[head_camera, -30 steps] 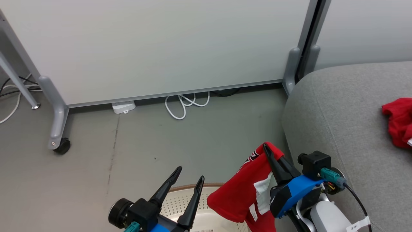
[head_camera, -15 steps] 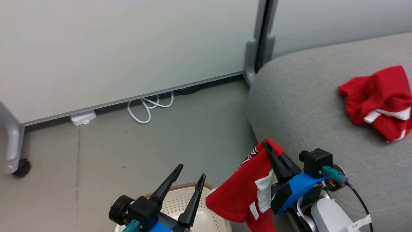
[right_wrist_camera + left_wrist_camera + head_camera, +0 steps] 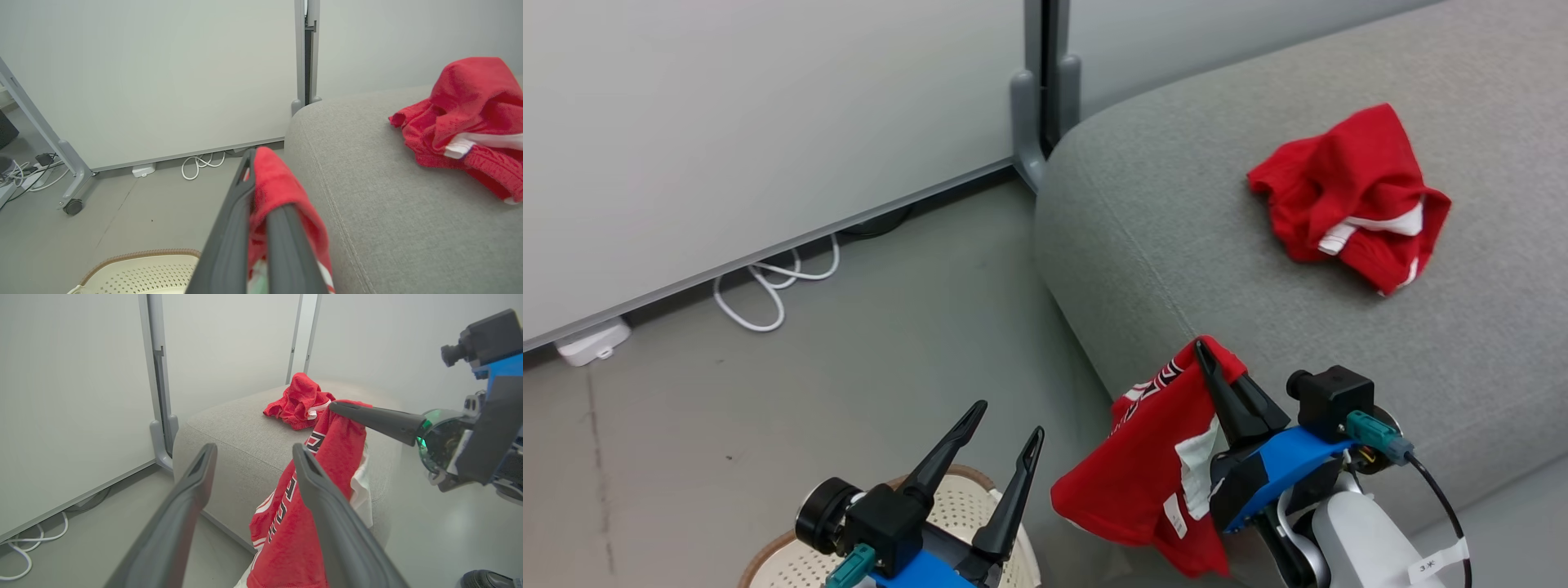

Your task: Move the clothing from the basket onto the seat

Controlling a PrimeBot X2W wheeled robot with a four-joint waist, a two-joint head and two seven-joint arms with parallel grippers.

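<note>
My right gripper (image 3: 1201, 351) is shut on a red jersey (image 3: 1135, 474) with white trim and dark lettering, which hangs from its tips beside the front corner of the grey seat (image 3: 1217, 269). In the right wrist view the jersey (image 3: 282, 192) drapes over the closed fingers (image 3: 229, 228). A second crumpled red garment (image 3: 1347, 192) lies on the seat top. My left gripper (image 3: 1005, 420) stands open and empty above the cream perforated basket (image 3: 947, 508), left of the jersey. In the left wrist view the open fingers (image 3: 179, 514) frame the seat (image 3: 237, 433) and the hanging jersey (image 3: 286, 522).
A pale partition panel (image 3: 727, 122) on a grey post (image 3: 1041, 98) stands behind the seat's corner. A white cable loop (image 3: 768, 286) and a small white box (image 3: 592, 343) lie on the grey floor along its base. A castor leg (image 3: 73, 204) stands farther left.
The camera has swung right, bringing the seat and the garment on it toward the middle. Both grippers have swung with it; the right one still holds the jersey.
</note>
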